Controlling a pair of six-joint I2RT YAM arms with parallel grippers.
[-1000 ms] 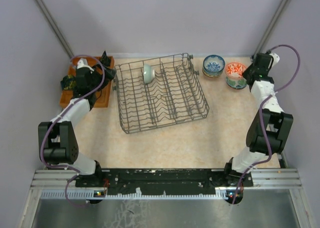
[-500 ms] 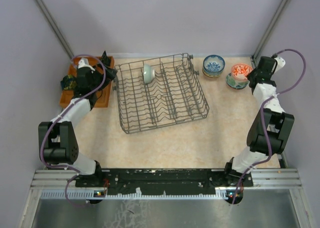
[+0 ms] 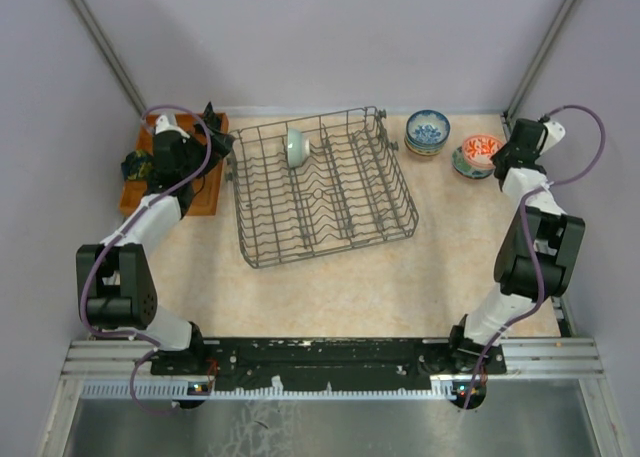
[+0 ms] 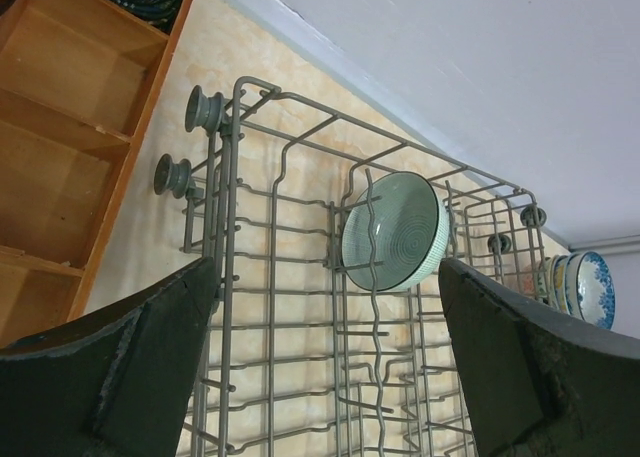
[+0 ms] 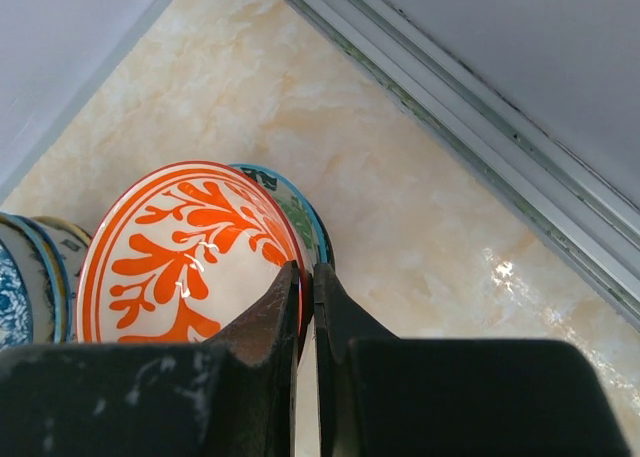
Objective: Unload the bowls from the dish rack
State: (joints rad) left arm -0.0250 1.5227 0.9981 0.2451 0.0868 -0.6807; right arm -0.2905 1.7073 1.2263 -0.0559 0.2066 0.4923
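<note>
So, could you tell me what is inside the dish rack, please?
One pale green bowl stands on edge near the rack's far end. The other slots look bare; the wires behind the bowl are bare too.

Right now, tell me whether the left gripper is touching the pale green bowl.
Apart. The top view shows the left gripper at the dish rack's left edge and the pale green bowl well inside, bare wires between them.

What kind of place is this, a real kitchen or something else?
Probably a robot test cell, not a kitchen: two arms bolted to a rail, the right gripper pinching an orange bowl; bare lavender walls around one table; a dish rack with one pale green bowl.
</note>
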